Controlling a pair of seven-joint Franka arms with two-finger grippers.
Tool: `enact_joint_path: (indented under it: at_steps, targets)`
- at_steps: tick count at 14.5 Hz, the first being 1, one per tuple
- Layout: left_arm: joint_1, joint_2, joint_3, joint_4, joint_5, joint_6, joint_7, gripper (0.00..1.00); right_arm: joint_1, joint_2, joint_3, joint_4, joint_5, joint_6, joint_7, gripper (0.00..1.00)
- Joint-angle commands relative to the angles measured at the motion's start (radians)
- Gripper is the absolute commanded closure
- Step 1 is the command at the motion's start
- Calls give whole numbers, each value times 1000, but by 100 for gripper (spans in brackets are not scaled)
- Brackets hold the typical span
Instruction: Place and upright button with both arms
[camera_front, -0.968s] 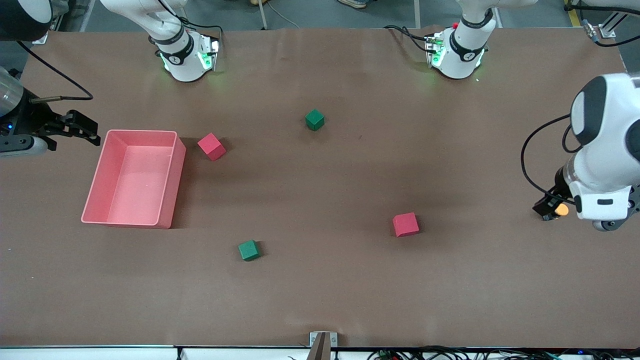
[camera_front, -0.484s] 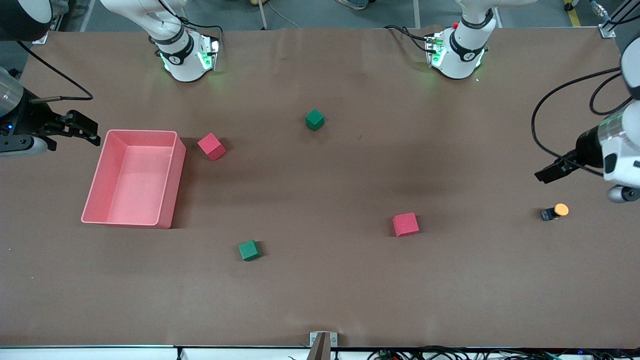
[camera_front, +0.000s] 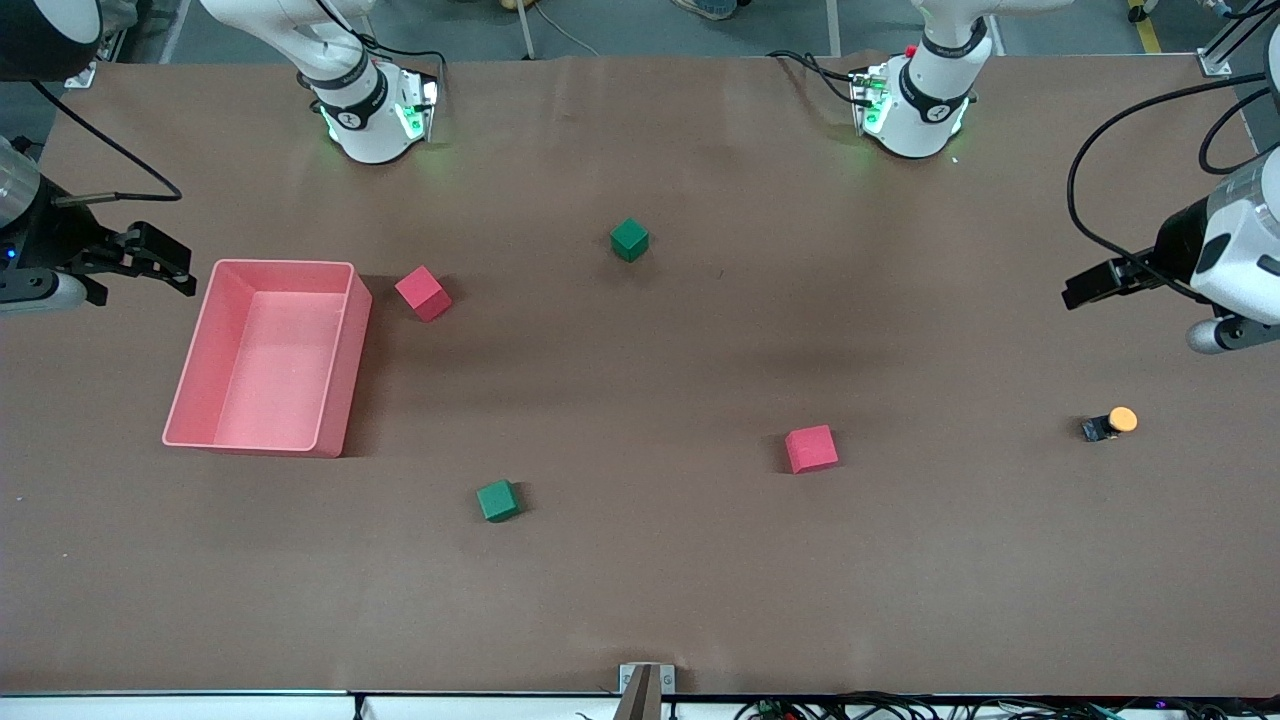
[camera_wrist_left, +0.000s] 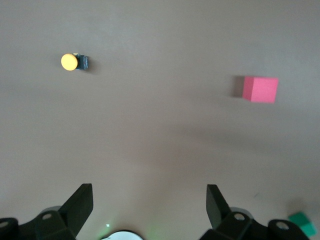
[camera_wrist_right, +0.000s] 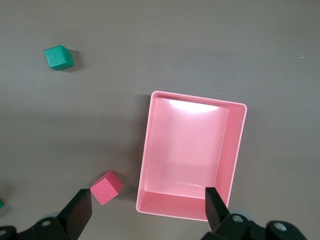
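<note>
Front view: the button (camera_front: 1110, 424) stands upright on the bench (camera_front: 640, 580), alone.
It sits near the left arm's end, its orange cap pointing up, well apart from the red cube (camera_front: 811, 449). The left tool (camera_front: 1085, 283) hangs in the air over bare bench, fingers spread wide and holding nothing. The right tool (camera_front: 160, 262) waits just beside the pink bin (camera_front: 340, 380), fingers spread too, also holding nothing.
</note>
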Motion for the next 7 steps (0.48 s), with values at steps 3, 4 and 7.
enact_joint_path:
  at_steps: [3,4,7]
  targets:
    - [14,-76,0,-5,-21,-24,117,0,-9,17,6,10,3,5,-1,0]
    - [14,-85,3,-7,-22,-24,132,0,-6,17,6,10,3,7,-1,0]
    - [14,-97,8,-11,-21,-36,158,0,-9,18,6,10,3,7,-1,0]
